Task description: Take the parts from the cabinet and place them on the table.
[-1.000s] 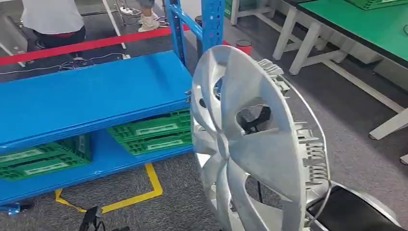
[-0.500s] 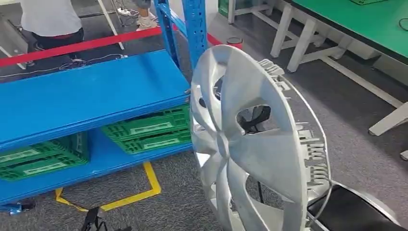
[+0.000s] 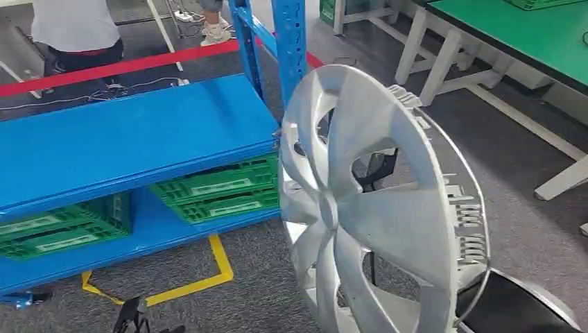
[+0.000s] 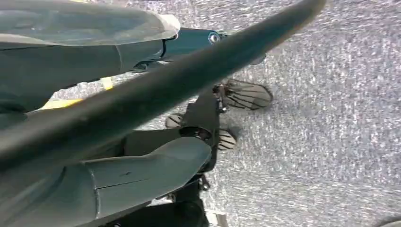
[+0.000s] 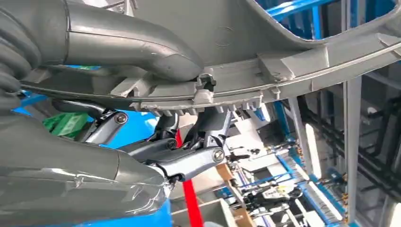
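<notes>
In the head view: silver wheel cover (image 3: pixel 367 215), upright on edge, spoked face toward the blue cabinet (image 3: pixel 132 139), clipped back toward the green worktop (image 3: pixel 541 35).
Right wrist view: right hand (image 5: pixel 156 146) grasps the cover's rim, thumb over the ribbed edge.
Left wrist view: left hand (image 4: pixel 142 165), state cannot be told.

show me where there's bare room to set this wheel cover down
The green table top at the far right looks bare up to a green crate at its far edge. The blue upper shelf is bare too. The lower shelf is crowded with green crates.
</notes>
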Robot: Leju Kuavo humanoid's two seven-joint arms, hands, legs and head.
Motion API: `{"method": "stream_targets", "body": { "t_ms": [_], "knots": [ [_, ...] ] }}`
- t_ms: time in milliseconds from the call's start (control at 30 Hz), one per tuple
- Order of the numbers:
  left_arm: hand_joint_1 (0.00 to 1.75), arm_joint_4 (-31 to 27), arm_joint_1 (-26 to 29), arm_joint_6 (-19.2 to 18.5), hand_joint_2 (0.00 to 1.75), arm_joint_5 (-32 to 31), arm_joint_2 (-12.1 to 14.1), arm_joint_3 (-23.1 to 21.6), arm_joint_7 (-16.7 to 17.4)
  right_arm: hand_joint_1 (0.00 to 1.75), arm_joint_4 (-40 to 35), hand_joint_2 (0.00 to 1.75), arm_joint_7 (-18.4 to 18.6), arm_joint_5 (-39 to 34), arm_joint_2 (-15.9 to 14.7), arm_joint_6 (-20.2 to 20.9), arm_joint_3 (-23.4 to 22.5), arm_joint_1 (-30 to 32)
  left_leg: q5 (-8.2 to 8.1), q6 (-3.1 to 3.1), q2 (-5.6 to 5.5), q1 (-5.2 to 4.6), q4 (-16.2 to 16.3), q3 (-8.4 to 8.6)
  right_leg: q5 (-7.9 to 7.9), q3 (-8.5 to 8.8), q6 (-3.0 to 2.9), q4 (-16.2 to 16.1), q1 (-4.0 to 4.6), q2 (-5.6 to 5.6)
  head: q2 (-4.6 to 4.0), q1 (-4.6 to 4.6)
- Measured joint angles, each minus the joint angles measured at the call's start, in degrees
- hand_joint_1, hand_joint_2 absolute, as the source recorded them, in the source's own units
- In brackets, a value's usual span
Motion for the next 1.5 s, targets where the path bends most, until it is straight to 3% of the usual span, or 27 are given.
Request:
{"method": "stream_targets", "body": {
  "t_ms": [67,100,133,167,200,300,333,400,433,467,533,600,667,767,833,933,967,1000,1033,1100,1167,1267,1300,1333,1433,1467,1500],
  "knots": [
    [0.0,0.0,0.1,0.0,1.75,0.0,0.0,0.0,0.0,1.75,0.0,1.75,0.0,-0.2,0.0,0.0,0.0,-0.1,-1.15,-1.06,-0.01,0.74,1.4,0.17,6.54,4.38,1.08,-10.4,-0.9,-0.41,0.0,0.28],
    [0.0,0.0,0.1,-0.1,1.75,0.0,0.2,0.0,0.0,1.75,0.0,1.75,0.0,-0.2,0.0,0.1,0.0,0.0,-1.88,-1.73,-0.06,1.02,2.3,0.01,6.36,5.86,1.96,-13.4,-0.98,-0.77,0.0,0.35],
    [0.0,0.1,-0.1,-0.1,1.75,0.0,0.7,0.0,-0.1,1.75,0.1,1.75,0.0,-0.2,0.0,0.1,0.0,-0.1,-2.22,-2.35,0.0,0.48,3.1,-0.55,5.8,6.15,1.58,-13.7,-0.38,-0.66,0.0,1.16],
    [0.0,0.1,0.0,-0.1,1.75,0.0,0.5,0.0,-0.2,1.75,0.1,1.75,0.0,-0.2,0.0,0.2,0.0,-0.1,-2.02,-2.54,-0.15,0.5,3.8,-1.13,5.66,6.08,0.15,-13.5,-0.39,-0.32,0.0,0.94],
    [0.0,0.1,0.1,-0.1,1.75,0.0,0.4,0.0,-0.3,1.75,0.1,1.75,-0.2,-0.3,0.0,0.2,0.0,0.1,-1.88,-2.77,-0.01,0.66,3.6,-1.16,5.64,5.68,-0.4,-13.3,-0.09,-0.12,0.0,-0.02],
    [0.0,0.1,0.2,-0.2,1.75,0.1,0.3,0.0,-0.3,1.75,0.1,1.75,-0.2,-0.3,0.0,0.3,0.0,0.0,-2.96,-3.28,0.08,1.07,4.6,-1.45,5.72,6.02,-1.84,-13.5,-0.13,0.42,0.0,-0.59],
    [0.0,0.1,0.2,-0.2,1.75,0.1,0.3,0.0,-0.3,1.75,0.1,1.75,-0.3,-0.3,0.0,0.3,0.0,-0.1,-4.64,-3.06,-0.06,1.06,7.7,-3.07,5.71,6.04,-2.11,-13.5,-0.07,0.43,0.0,-1.16],
    [0.0,0.1,0.2,-0.2,1.75,0.2,0.3,0.0,-0.4,1.75,0.1,1.75,-0.3,-0.3,0.0,0.4,0.0,-0.2,-8.85,-2.85,-0.38,0.68,18.3,-8.66,5.56,6.05,-2.6,-13.5,0.3,0.47,0.0,-2.14],
    [0.0,0.1,0.3,-0.2,1.75,0.2,0.3,0.0,-0.4,1.75,0.2,1.75,-0.3,-0.3,0.0,0.4,0.0,-0.2,-10.11,-2.64,-0.55,0.55,22.9,-11.41,5.47,6.06,-2.84,-13.5,0.59,0.52,0.0,-2.52],
    [0.0,0.1,0.4,-0.2,1.75,0.2,0.3,0.0,-0.4,1.75,0.2,1.75,-0.3,-0.2,0.0,0.4,0.0,-0.2,-9.97,-2.34,-0.66,0.4,24.9,-12.96,5.39,6.1,-2.96,-13.5,0.85,0.72,0.0,-2.69],
    [0.0,0.1,0.6,-0.2,1.75,0.2,0.3,0.0,-0.4,1.75,0.2,1.75,-0.3,-0.2,0.0,0.4,0.0,-0.2,-5.61,-1.38,-0.82,-0.2,19.5,-11.14,5.25,6.45,-3.15,-13.5,1.11,1.25,0.0,-2.78],
    [0.0,0.1,0.6,-0.2,1.75,0.2,0.4,0.0,-0.4,1.75,0.2,1.75,-0.3,-0.2,0.1,0.5,0.0,-0.3,-0.16,-0.37,-1.32,-0.8,8.9,-6.3,4.99,6.92,-3.15,-13.6,1.13,1.63,0.0,-3.06],
    [0.0,0.1,0.6,-0.2,1.75,0.2,0.5,0.0,-0.4,1.75,0.2,1.75,-0.3,-0.2,0.1,0.7,0.0,-0.5,-0.69,-0.23,-1.92,-1.21,5.0,-4.7,4.82,6.52,-2.85,-13.4,1.43,2.07,0.0,-3.26],
    [0.0,0.1,0.5,-0.4,1.75,0.2,0.4,0.0,-0.4,1.75,0.2,1.75,-0.3,-0.2,0.2,0.8,0.0,-0.5,-0.85,0.17,-1.68,-1.28,5.0,-4.58,4.72,6.68,-2.1,-13.9,1.24,2.19,0.0,-3.34],
    [0.0,0.1,0.6,-0.5,1.75,0.2,0.3,0.0,-0.4,1.75,0.2,1.75,-0.4,-0.2,0.2,0.8,0.0,-0.7,-0.73,0.55,-1.31,-0.86,4.3,-3.91,2.63,5.43,-1.58,-11.1,1.45,0.96,0.0,-2.8],
    [0.0,0.1,0.6,-0.5,1.75,0.2,0.4,0.1,-0.5,1.75,0.3,1.75,-0.4,-0.2,0.2,0.9,0.0,-0.9,-0.98,1.12,-1.01,-1.11,4.3,-3.75,-3.35,-1.13,-1.39,2.6,1.4,0.37,0.0,-1.66],
    [0.0,0.1,0.6,-0.5,1.75,0.2,0.4,0.1,-0.5,1.75,0.4,1.75,-0.4,-0.2,0.2,0.8,0.0,-0.8,-1.05,1.21,-0.91,-1.18,4.4,-3.71,-3.75,-2.51,-1.38,5.2,1.4,0.36,0.0,-1.42],
    [0.0,0.1,0.7,-0.5,1.75,0.2,0.4,0.1,-0.5,1.75,0.5,1.75,-0.4,-0.2,0.2,0.8,0.0,-0.7,-1.11,1.24,-0.84,-1.21,4.4,-3.58,-2.68,-2.52,-1.45,4.8,1.4,0.34,0.0,-1.14],
    [0.0,0.1,0.7,-0.5,1.75,0.2,0.4,0.1,-0.5,1.75,0.6,1.75,-0.4,-0.2,0.2,0.8,0.0,-0.6,-1.21,1.25,-0.8,-1.23,4.4,-3.45,-0.38,-1.11,-1.64,1.6,1.42,0.33,0.0,-0.94],
    [0.0,0.1,0.7,-0.5,1.75,0.2,0.3,0.1,-0.5,1.75,0.6,1.75,-0.4,-0.2,0.2,0.8,0.0,-0.8,-1.53,1.07,-0.75,-1.25,4.5,-2.88,5.3,4.11,-2.25,-9.3,1.59,-0.1,0.0,-0.39],
    [0.0,0.1,0.6,-0.5,1.75,0.2,0.1,0.1,-0.5,1.75,0.6,1.75,-0.4,-0.2,0.2,0.9,0.1,-1.1,-1.71,0.75,-0.63,-1.59,4.8,-3.14,5.47,6.16,-2.95,-14.0,2.27,-1.16,0.0,-0.11],
    [0.0,0.1,0.8,-0.5,1.75,0.2,0.1,0.1,-0.5,1.75,0.7,1.75,-0.4,-0.2,0.2,0.9,0.1,-1.1,-1.3,-0.05,-0.11,-1.4,4.6,-3.26,5.55,6.51,-3.48,-14.3,2.15,-0.39,0.0,-0.07],
    [0.0,0.1,0.8,-0.5,1.75,0.2,0.1,0.1,-0.5,1.75,0.7,1.75,-0.4,-0.2,0.3,0.9,0.1,-1.1,-1.82,-0.3,-0.17,-1.63,4.8,-3.4,6.04,7.24,-3.9,-15.2,1.45,-0.35,0.0,0.0],
    [0.0,0.1,0.8,-0.5,1.75,0.2,0.1,0.1,-0.5,1.75,0.7,1.75,-0.4,-0.2,0.3,0.9,0.1,-1.2,-2.9,-0.67,-0.57,-1.51,6.3,-3.77,6.21,7.42,-3.94,-15.6,1.52,-0.22,0.0,-0.18],
    [0.0,0.1,0.7,-0.4,1.75,0.2,0.1,0.1,-0.5,1.75,0.7,1.75,-0.4,-0.2,0.4,0.9,0.1,-1.2,-9.1,-1.63,-0.82,-1.0,19.9,-10.41,6.32,7.35,-4.14,-15.6,1.47,-0.07,0.0,-1.44],
    [0.0,0.1,0.8,-0.4,1.75,0.2,0.1,0.1,-0.5,1.75,0.7,1.75,-0.3,-0.2,0.4,0.9,0.1,-1.0,-9.91,-1.84,-0.81,-0.85,23.3,-12.26,6.32,7.34,-4.13,-15.6,1.47,0.07,0.0,-1.55],
    [0.0,0.1,0.8,-0.4,1.75,0.2,0.0,0.1,-0.5,1.75,0.7,1.75,-0.3,-0.2,0.4,0.8,0.1,-0.9,-9.24,-1.95,-0.81,-0.68,23.7,-12.71,6.32,7.37,-4.13,-15.6,1.45,0.26,0.0,-1.73]
  ]
}}
